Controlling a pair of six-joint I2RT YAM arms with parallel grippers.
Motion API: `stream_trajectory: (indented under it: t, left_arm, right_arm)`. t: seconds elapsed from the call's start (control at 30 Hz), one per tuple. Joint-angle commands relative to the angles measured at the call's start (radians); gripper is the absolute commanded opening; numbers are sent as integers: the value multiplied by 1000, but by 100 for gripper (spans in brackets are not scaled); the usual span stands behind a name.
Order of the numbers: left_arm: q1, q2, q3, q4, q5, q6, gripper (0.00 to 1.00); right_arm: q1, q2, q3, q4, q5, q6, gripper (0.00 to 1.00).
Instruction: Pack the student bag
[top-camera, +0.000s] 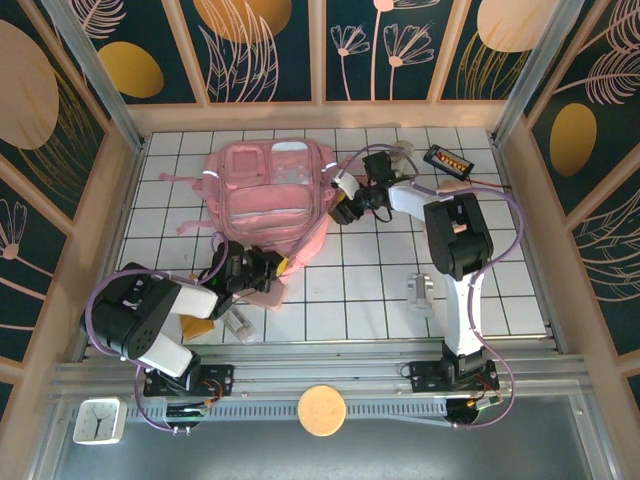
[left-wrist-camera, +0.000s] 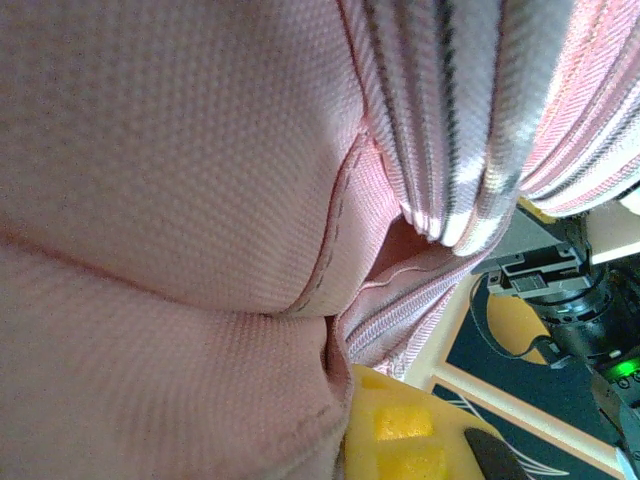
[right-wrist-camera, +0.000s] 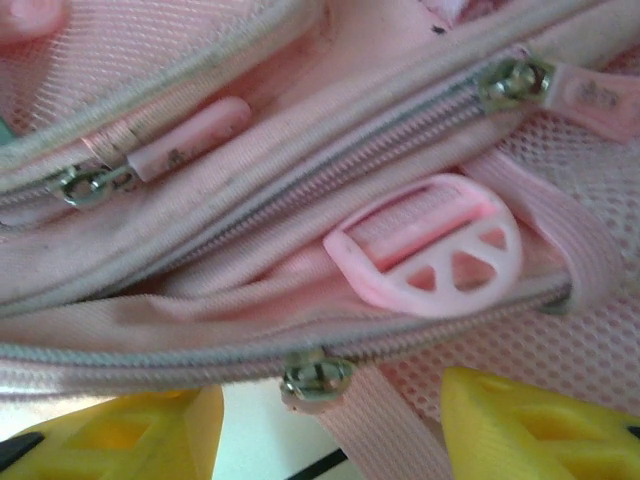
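Early: student bag (top-camera: 272, 195) looked mostly shut; dark case (top-camera: 447, 160), white item (top-camera: 418, 291) lay unpacked on table (top-camera: 380, 300). R gripper (right-wrist-camera: 330, 425) fingers apart at zip (right-wrist-camera: 315, 378); L gripper (top-camera: 266, 268) in fabric, can't tell.

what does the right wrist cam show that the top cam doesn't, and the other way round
Right wrist: close up, zip pulls, a round pink buckle and the right gripper's yellow fingertips spread apart. Top: the tiled table, the left gripper at the bag's near edge, a white clock by the left base. Both: the pink bag with the right gripper at its side.
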Motion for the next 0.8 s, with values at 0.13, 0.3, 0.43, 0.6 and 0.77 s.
stream_trajectory:
  t: [0.13, 0.3, 0.43, 0.6, 0.77]
  left_arm:
    - [25, 40, -58, -114, -10, -19, 0]
    - [39, 27, -67, -131, -2, -7, 0]
    - [49, -2, -80, -178, 1, 12, 0]
    - [71, -50, -118, -213, -3, 18, 0]
    - [84, -82, -127, -248, -2, 30, 0]
  right_arm:
    - [21, 55, 83, 1, 23, 10, 7]
    - [15, 51, 90, -23, 83, -14, 0]
    - [-6, 64, 119, -21, 195, 7, 0]
    - [-25, 128, 228, -42, 347, 54, 0]
    - [-42, 176, 318, -71, 424, 84, 0]
